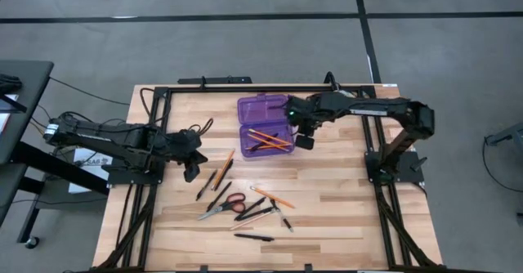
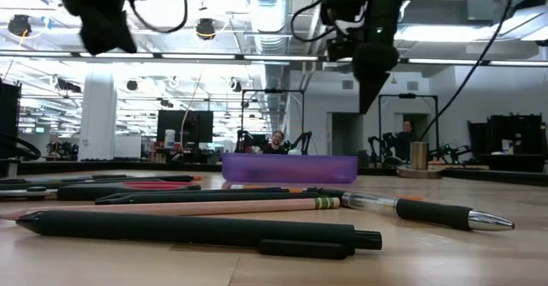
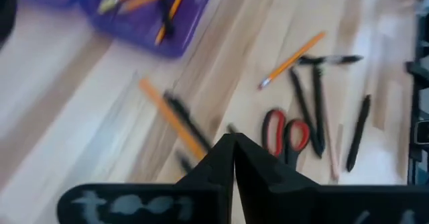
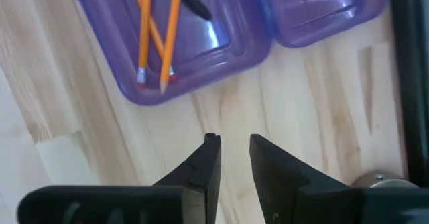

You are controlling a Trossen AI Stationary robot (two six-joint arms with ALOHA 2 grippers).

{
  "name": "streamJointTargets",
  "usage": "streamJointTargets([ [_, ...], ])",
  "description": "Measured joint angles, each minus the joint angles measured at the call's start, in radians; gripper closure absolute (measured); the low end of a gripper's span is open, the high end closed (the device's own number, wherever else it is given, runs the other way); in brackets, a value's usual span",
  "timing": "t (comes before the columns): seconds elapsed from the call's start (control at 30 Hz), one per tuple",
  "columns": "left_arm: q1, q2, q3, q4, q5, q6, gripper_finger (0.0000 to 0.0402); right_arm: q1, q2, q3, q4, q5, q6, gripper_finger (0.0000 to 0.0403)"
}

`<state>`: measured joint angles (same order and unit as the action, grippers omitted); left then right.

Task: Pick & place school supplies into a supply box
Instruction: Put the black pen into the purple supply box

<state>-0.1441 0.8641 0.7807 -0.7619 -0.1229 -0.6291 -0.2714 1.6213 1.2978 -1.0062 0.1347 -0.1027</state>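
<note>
Bare table [image 1: 343,208] flanks supply box [image 1: 265,124] (lid open).

the left gripper [image 3: 233,147] hangs pinched together above the wooden table [image 3: 80,110], red-handled scissors [image 3: 288,135] just beyond it (purple supply box [image 3: 144,23] farther off, pencils inside).

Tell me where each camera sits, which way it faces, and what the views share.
High: overhead, straight down; both arms, the box, scissors.
Low: table height, level across; pen near, box behind, arms hanging from above.
Left wrist: over the table; left gripper shut, scissors ahead.
Right wrist: looking down; right gripper open beside the box.
Shared: the box shows in all four.
</note>
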Motion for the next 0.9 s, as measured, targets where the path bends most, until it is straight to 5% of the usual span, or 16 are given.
streamJointTargets([
  [0.27,-0.034,0.000,0.000,-0.131,-0.021,-0.253,0.0374,-0.028,-0.097,-0.104,0.094,-0.005,-0.003,0.0327],
  [0.53,-0.075,0.032,0.000,-0.156,-0.050,-0.322,0.0360,0.011,-0.112,-0.171,0.162,-0.070,-0.002,0.0327],
  [0.9,-0.181,0.279,0.000,-0.133,-0.021,-0.427,0.0326,0.103,-0.111,-0.192,0.147,-0.092,-0.002,0.0327],
])
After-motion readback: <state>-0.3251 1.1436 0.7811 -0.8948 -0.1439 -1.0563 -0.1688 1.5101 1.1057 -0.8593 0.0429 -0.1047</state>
